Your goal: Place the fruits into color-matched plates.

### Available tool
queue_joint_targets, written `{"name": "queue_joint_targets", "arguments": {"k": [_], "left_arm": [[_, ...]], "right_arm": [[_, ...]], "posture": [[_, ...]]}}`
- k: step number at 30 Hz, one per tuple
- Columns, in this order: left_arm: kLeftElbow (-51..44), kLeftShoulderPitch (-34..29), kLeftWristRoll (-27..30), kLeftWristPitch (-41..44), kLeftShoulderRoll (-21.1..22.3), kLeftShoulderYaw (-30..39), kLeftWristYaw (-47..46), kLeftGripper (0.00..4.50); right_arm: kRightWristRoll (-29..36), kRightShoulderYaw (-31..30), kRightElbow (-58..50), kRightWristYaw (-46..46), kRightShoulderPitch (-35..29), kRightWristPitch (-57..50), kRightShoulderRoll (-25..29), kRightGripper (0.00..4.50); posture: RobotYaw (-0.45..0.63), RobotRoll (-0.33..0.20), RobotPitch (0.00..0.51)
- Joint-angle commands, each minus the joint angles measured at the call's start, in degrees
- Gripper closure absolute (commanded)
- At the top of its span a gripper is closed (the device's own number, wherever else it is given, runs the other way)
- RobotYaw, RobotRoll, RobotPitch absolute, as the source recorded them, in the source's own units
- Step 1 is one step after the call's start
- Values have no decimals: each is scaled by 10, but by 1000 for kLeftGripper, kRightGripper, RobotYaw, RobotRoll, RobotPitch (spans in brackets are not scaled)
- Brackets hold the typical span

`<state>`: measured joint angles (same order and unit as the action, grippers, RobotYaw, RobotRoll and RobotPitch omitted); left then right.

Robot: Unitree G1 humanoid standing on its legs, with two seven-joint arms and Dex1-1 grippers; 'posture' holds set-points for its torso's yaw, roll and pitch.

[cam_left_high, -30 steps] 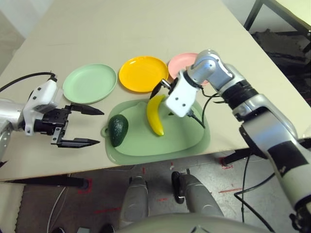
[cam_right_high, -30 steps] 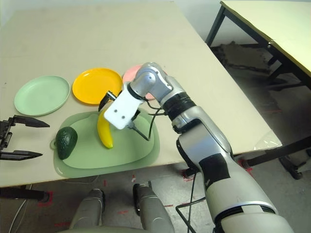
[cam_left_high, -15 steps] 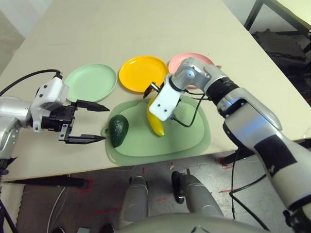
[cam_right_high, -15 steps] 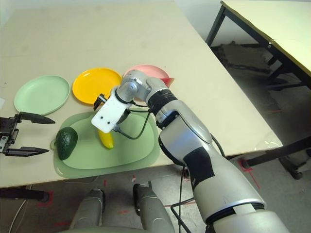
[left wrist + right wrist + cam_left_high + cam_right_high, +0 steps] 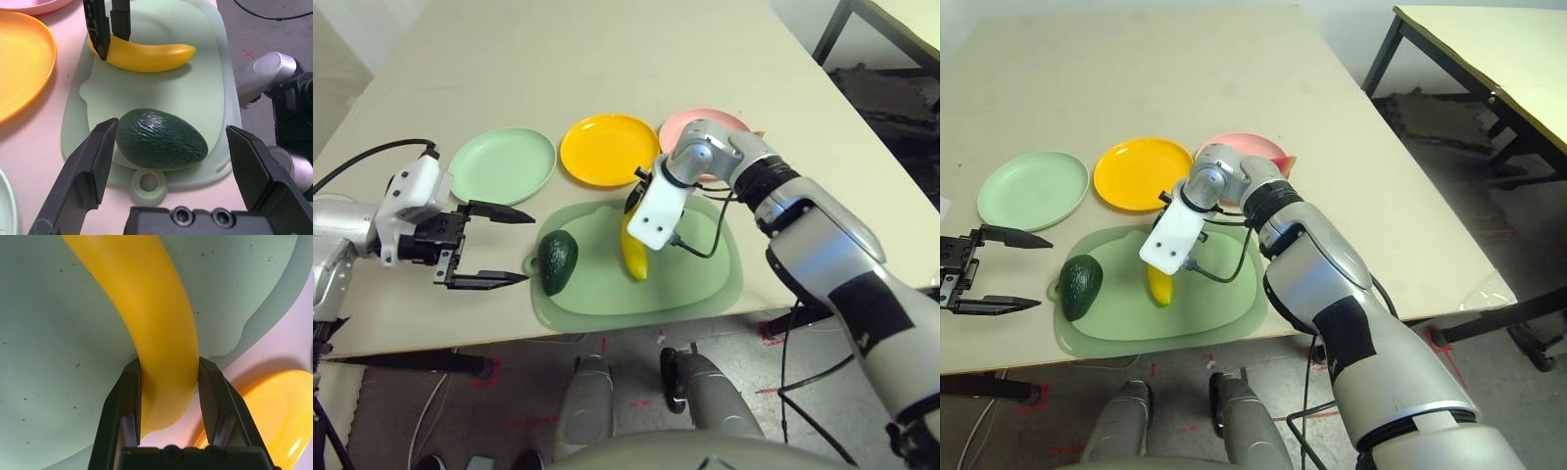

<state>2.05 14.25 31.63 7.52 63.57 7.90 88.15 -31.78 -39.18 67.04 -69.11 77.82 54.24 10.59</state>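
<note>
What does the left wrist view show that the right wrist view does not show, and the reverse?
The left wrist view alone shows the avocado lying on the cutting mat between the left gripper's open fingers, and an edge of the pink plate. The right wrist view alone shows, close up, both fingers of the right gripper pressed against the sides of the banana. Both views show the banana, the mat, the yellow plate and the right gripper.

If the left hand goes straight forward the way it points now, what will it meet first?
Most likely the avocado: it lies on the cutting mat straight between the open left hand's fingers, with the banana farther behind.
</note>
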Motion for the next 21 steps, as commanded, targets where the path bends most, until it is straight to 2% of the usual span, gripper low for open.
{"name": "queue_joint_targets", "arguments": {"k": [1,3,6,12,16,21], "left_arm": [[-3,6,-7,3,-4,-2,9,0],[-2,10,-6,6,-6,-3,12,0],[-10,28,28,42,-19,9,5,0],[6,58,32,64,-26,14,3,0],[18,81,20,102,-36,16,-51,0],[29,101,-20,87,-52,13,-113,0]], "right_arm": [[11,-4,12,-55,-24,-1,13,2862],[31,7,7,-79,-20,-5,16,2862],[71,32,-7,-115,-3,-12,19,2862],[136,76,-27,-163,36,-52,11,2862],[115,101,18,-48,85,-125,-12,2862],[67,98,69,141,111,-190,-28,2862]], "posture": [[136,0,220],[128,0,221],[120,0,221],[100,0,216],[95,0,214],[105,0,212]]}}
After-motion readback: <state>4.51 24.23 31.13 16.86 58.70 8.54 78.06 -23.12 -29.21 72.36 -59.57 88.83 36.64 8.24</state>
